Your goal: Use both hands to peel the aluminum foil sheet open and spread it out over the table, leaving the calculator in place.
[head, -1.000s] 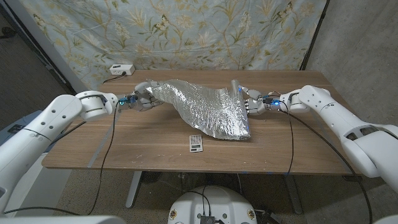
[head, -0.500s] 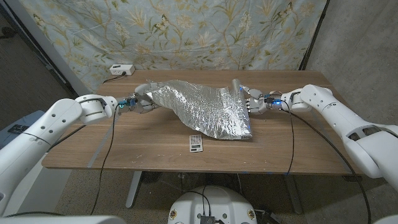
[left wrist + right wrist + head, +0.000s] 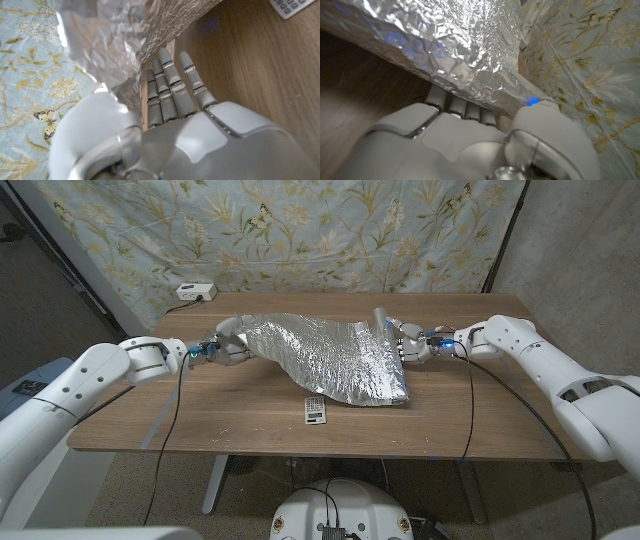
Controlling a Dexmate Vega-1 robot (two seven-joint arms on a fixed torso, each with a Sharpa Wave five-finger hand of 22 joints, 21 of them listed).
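Note:
A crinkled aluminum foil sheet (image 3: 325, 358) lies partly unfolded across the middle of the wooden table (image 3: 250, 420), its far edge raised. My left hand (image 3: 226, 342) pinches the foil's left corner, thumb on top and fingers beneath, as the left wrist view shows foil (image 3: 120, 45) over my fingers (image 3: 172, 90). My right hand (image 3: 408, 343) grips the foil's right edge; foil (image 3: 445, 45) runs across above my fingers (image 3: 455, 107). A small calculator (image 3: 315, 410) lies on the table just in front of the foil, also seen as a calculator corner (image 3: 292, 6).
A white power strip (image 3: 195, 292) sits at the table's back left corner. A floral cloth (image 3: 300, 230) hangs behind the table. Bare wood lies in front of the foil on both sides of the calculator.
My left hand has opened a little but barely moved. My right hand has barely moved. The calculator stays put.

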